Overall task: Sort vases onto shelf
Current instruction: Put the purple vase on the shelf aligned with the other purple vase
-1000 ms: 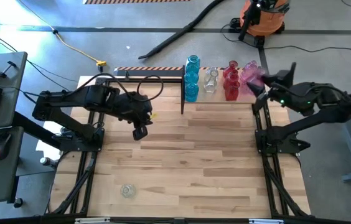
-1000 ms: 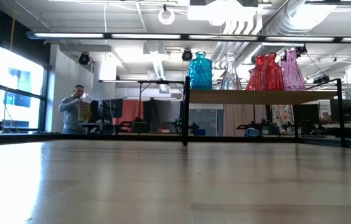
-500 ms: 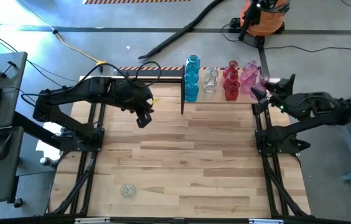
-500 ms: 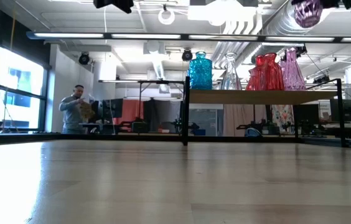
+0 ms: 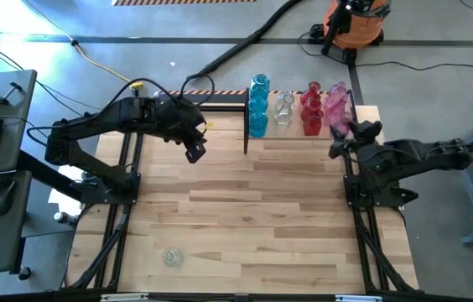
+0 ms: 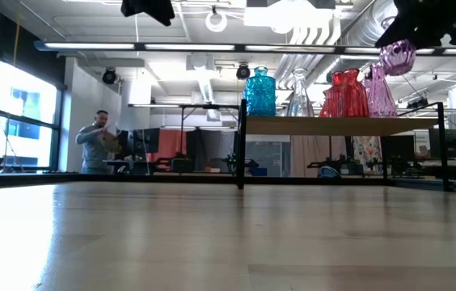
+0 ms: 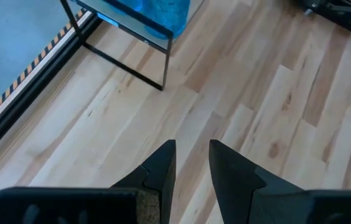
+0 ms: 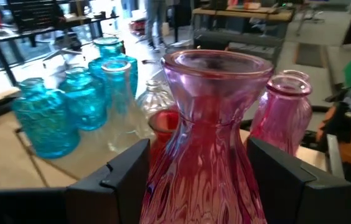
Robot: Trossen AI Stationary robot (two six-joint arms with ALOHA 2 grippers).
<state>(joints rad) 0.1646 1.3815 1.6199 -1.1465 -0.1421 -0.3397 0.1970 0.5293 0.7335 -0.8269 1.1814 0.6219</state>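
Observation:
The shelf (image 5: 280, 132) stands at the table's far edge with blue (image 5: 258, 105), clear (image 5: 284, 107), red (image 5: 311, 111) and pink vases (image 5: 335, 99) on its top (image 6: 325, 125). My right gripper (image 8: 197, 146) is shut on another pink vase (image 6: 396, 55), held in the air by the shelf's right end. A clear vase (image 5: 171, 257) sits on the table near its near-left corner. My left gripper (image 7: 192, 152) hovers left of the shelf, fingers a narrow gap apart, holding nothing. My right gripper pinches the pink vase between its two fingers (image 8: 126, 171), on the ribbed body just below the narrow neck (image 8: 210, 134). It comes slanting from the table's right side. The vase is lifted clear, beside the pink vases standing on the shelf.
The shelf's black upright (image 5: 246, 122) stands close to the left gripper. Bare wooden tabletop (image 5: 262, 218) stretches from the shelf to the near edge. A person (image 6: 99, 144) stands in the room beyond the table.
The right gripper has come down with the pink vase, which dropped into the low view to about the height of the vases on the shelf, and has shifted slightly toward the near edge. The left gripper has moved toward the far edge, closer to the shelf's left end.

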